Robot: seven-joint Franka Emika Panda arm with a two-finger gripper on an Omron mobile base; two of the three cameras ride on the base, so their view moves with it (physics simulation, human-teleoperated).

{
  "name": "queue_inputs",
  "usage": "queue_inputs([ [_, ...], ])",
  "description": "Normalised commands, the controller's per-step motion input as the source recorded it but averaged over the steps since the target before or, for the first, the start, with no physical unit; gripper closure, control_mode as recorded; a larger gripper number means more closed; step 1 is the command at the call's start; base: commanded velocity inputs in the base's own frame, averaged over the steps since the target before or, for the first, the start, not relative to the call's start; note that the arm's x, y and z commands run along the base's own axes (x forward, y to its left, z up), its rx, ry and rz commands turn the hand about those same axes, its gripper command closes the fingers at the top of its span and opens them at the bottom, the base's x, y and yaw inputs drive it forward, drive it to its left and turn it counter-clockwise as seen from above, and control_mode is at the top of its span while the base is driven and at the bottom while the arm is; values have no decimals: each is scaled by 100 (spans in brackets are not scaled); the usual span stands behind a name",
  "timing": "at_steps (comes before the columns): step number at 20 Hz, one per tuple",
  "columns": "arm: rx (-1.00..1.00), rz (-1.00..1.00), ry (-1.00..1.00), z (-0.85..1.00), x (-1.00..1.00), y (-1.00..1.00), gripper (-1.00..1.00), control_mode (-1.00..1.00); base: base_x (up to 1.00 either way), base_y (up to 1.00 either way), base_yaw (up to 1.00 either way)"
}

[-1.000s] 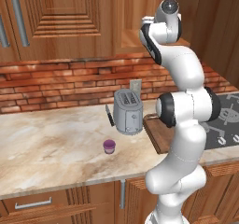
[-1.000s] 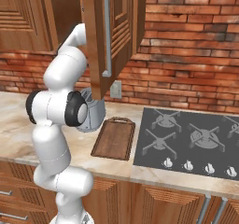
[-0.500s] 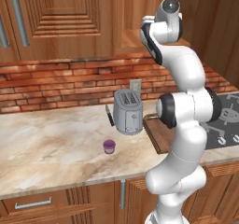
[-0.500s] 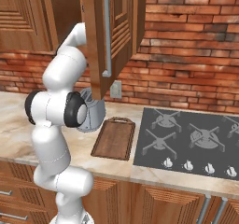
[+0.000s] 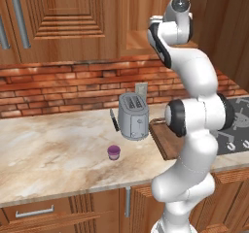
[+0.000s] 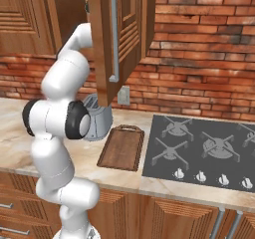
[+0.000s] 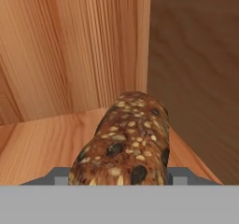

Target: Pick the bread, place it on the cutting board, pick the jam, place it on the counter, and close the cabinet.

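1. Hand view puts the bread (image 7: 125,141) right up against the lens, sitting between the two grey finger tips (image 7: 60,176), one each side of the loaf; the jaws look pinched on it, set only as wide as the loaf itself.
2. The loaf sits on the pale wooden shelf (image 7: 42,143) inside the cabinet (image 6: 117,44), close to the shelf's back right corner, where the light back wall meets a darker side wall. Whether it rests on the shelf or is lifted just clear is not readable.
3. The arm (image 5: 187,81) reaches high from the base and into the cabinet, whose door hangs wide open, because that is where the bread is stored.
4. The bread: a stubby, rounded, dark brown loaf, crust mottled and studded with pale and black seeds.
5. Below, the cutting board (image 6: 122,147) lies bare on the worktop (image 5: 53,149) between the toaster (image 5: 133,116) and the stovetop (image 6: 204,151), a likely landing spot.
6. A purple cup stands upright nearer the worktop's front edge, well apart from the toaster.
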Motion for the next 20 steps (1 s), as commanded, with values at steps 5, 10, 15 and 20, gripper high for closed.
queue_inputs([
  [5, 0, 0, 0, 0, -23, 3, 100, -100, 0, 0, 0],
  [10, -1, 0, 0, 0, -26, 11, 100, -100, 0, 0, 0],
  [15, 0, 0, 0, 0, -28, 13, 100, -100, 0, 0, 0],
  [20, 0, 0, 0, 2, -31, 7, 100, -100, 0, 0, 0],
])
